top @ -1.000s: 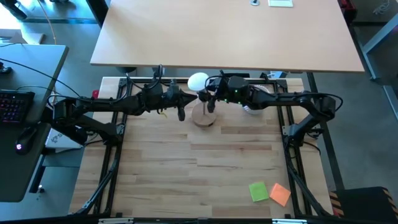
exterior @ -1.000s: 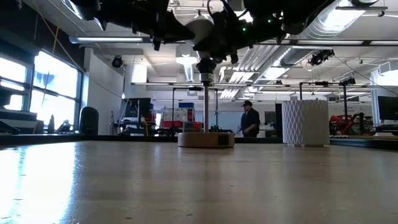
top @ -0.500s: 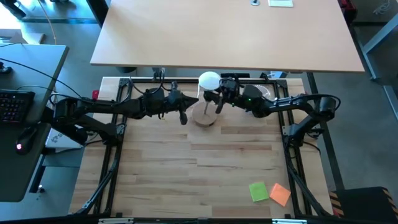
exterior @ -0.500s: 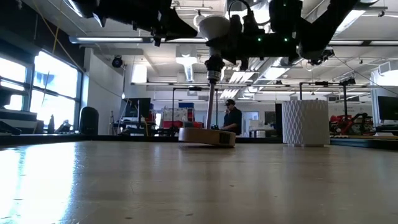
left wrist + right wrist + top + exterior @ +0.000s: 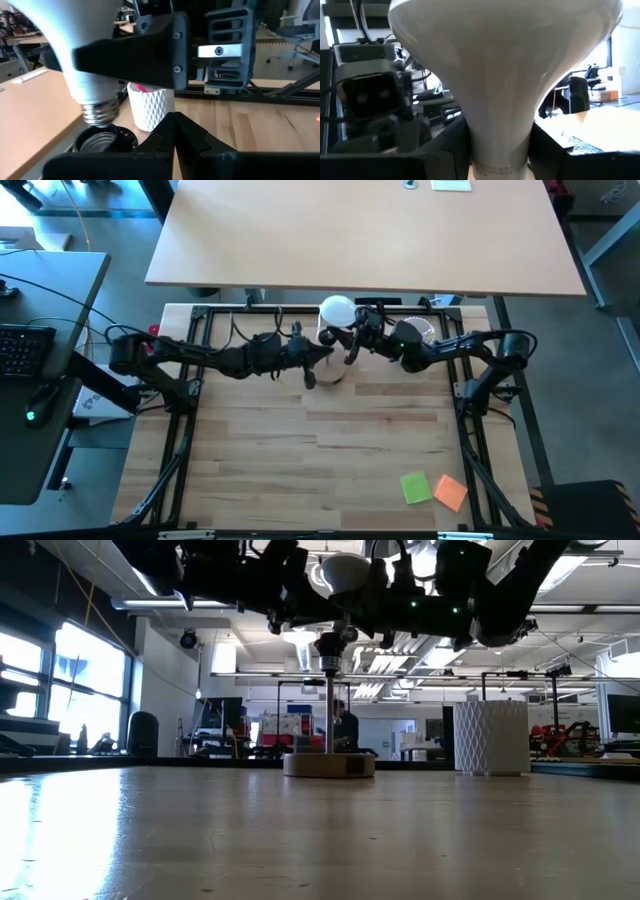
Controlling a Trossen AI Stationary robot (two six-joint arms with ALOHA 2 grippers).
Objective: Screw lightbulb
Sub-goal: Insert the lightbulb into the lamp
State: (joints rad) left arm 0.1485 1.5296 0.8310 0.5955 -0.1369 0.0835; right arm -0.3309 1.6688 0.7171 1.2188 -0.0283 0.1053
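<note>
the lightbulb (image 5: 337,311) sits in my right gripper (image 5: 350,340), clamped by its cone-shaped neck with the round head up and the metal screw end pointing down. in my left wrist view the screw end (image 5: 100,111) hangs just above the open black socket (image 5: 105,141), not yet seated in it. in my right wrist view the neck (image 5: 500,135) fills the frame between my two dark fingers (image 5: 445,145).

a second ago the bulb was a little further to the left over the table; half a second ago it had shifted right, and it has stayed about there since. half a second ago the round wooden lamp base (image 5: 328,764) looked tipped up on one side in the low view; now it lies flat on the table (image 5: 330,450) with its thin post (image 5: 329,720) upright under the bulb.

my left gripper (image 5: 310,365) has moved in: a second ago it hung short of the base, now it is up by the socket at the top of the post, fingers shut on nothing i can see.

the white ribbed cup (image 5: 490,737) stands well apart on the table. a person (image 5: 345,730) far back in the room has walked left since the earlier frames.
</note>
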